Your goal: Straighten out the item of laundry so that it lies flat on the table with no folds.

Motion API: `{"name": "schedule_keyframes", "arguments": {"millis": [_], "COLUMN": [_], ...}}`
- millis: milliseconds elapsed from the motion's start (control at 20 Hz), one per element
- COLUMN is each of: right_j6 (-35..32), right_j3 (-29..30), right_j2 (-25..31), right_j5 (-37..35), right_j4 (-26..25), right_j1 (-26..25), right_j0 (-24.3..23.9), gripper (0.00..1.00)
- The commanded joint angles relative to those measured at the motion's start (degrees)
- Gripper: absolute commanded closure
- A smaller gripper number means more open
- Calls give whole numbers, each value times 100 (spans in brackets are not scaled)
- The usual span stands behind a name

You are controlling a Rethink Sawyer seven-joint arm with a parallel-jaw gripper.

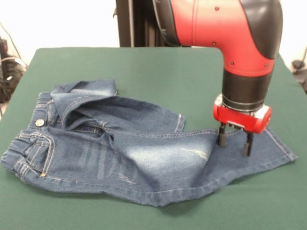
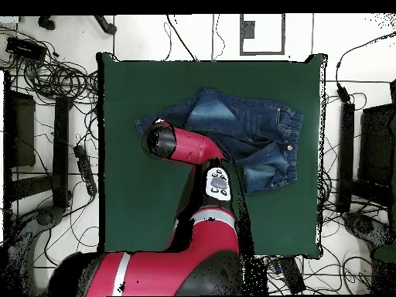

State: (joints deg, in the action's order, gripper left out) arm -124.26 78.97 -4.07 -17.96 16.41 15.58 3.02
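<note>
Denim jeans, leg end under open pincer

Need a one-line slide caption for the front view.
Open gripper poised over one leg of half-folded blue jeans on green table.

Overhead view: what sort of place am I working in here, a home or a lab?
Most likely a robotics lab. The green table stands among loose cables and dark equipment on a pale floor, with the gripper over the jeans.

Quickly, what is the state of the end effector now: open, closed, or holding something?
End effector: open, fingers apart, tips down at the jeans leg near its hem; not gripping the fabric.
</note>
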Motion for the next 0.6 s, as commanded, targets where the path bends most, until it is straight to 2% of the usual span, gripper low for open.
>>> {"name": "schedule_keyframes", "arguments": {"millis": [50, 250, 300, 600], "right_j6": [-1420, -1389, -1354, -1327], "right_j3": [-840, -959, -967, -1012], "right_j2": [-55, -197, -255, -241], "right_j5": [291, 248, 243, 306], "right_j4": [642, 750, 789, 861], "right_j1": [-902, -993, -1005, -1048], "right_j0": [379, 469, 488, 491], "gripper": [0, 0, 100, 100]}}
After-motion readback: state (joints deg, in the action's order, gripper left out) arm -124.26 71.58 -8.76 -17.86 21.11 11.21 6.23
